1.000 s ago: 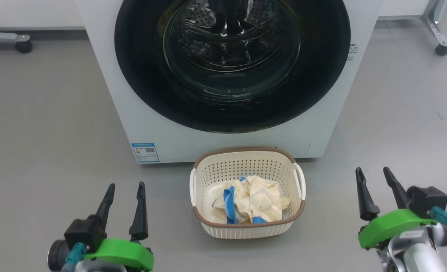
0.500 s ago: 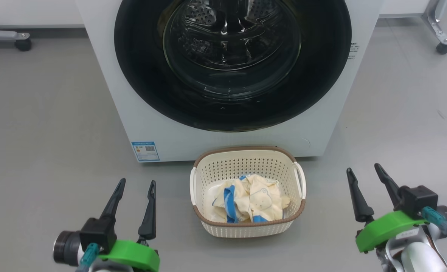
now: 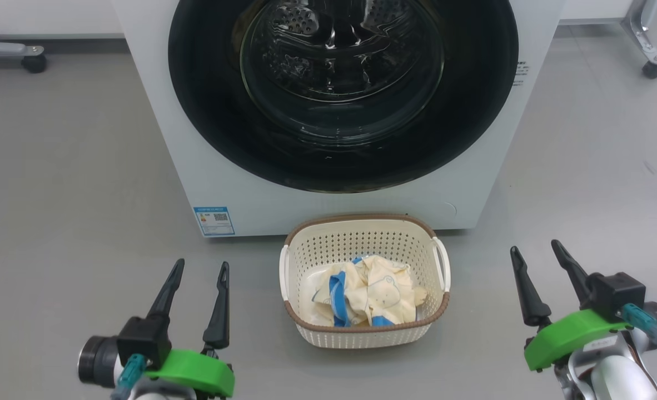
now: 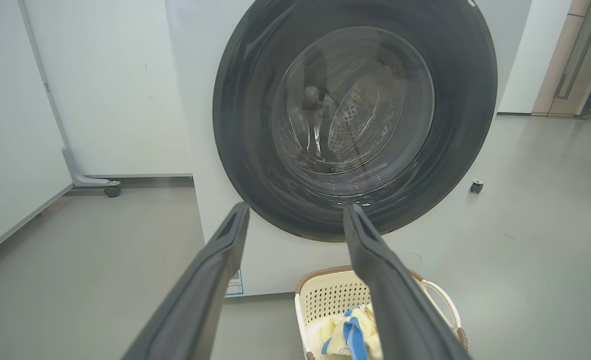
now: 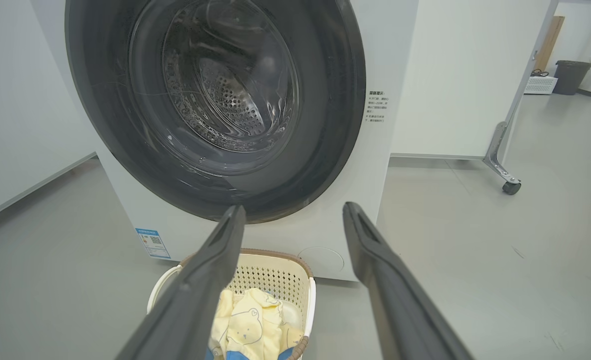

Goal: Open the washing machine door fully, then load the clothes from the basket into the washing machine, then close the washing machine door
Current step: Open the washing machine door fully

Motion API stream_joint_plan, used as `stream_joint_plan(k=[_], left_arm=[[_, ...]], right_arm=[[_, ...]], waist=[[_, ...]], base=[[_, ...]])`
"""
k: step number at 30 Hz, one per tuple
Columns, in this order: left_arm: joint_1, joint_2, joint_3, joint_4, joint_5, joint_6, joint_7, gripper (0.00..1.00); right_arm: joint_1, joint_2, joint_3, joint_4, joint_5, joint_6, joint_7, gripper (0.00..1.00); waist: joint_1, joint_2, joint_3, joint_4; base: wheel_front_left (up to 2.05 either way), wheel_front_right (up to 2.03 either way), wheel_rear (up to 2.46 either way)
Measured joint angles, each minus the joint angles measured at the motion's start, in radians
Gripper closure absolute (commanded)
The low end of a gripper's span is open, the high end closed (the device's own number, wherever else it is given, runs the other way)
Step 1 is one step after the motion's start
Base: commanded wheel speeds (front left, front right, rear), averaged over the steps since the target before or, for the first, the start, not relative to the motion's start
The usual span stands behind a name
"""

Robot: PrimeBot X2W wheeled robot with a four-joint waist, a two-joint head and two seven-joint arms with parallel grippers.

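The white washing machine (image 3: 217,183) stands ahead, its door (image 3: 473,111) with black rim and glass bowl flat against the front. The cream basket (image 3: 364,225) sits on the floor just before it, holding the clothes (image 3: 370,291), pale yellow with blue trim. My left gripper (image 3: 202,265) is low left of the basket, open and empty. My right gripper (image 3: 534,245) is low right of it, also open and empty. Both wrist views face the door (image 4: 255,75) (image 5: 335,75) with the basket (image 4: 325,285) (image 5: 275,262) and clothes (image 4: 343,332) (image 5: 248,320) below.
Grey floor (image 3: 56,194) spreads on both sides of the machine. A caster leg (image 3: 31,61) stands at the back left and another (image 3: 651,64) at the back right. White panels (image 4: 115,100) flank the machine. A dark bin (image 5: 568,75) sits far off.
Both grippers have drawn slightly inward from a second ago, and have hardly moved in the last half second. Basket, clothes and door stay put.
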Motion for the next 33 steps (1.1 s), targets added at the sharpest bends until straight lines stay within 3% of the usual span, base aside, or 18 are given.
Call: stream_joint_plan(k=[14, 33], left_arm=[[0.0, 0.029, -0.051, 0.01, -0.029, 0.0, -0.003, 0.0], [0.0, 0.023, -0.035, 0.007, -0.017, 0.0, -0.003, 0.0]], right_arm=[[0.0, 0.0, -0.002, -0.001, -0.003, 0.0, 0.0, 0.0], [-0.001, 0.0, -0.017, -0.007, -0.007, 0.0, 0.0, 0.0]], waist=[[0.0, 0.0, -0.008, -0.001], [0.0, 0.0, -0.005, -0.022]], base=[[0.27, 0.27, -0.54], [1.16, 1.16, -2.32]])
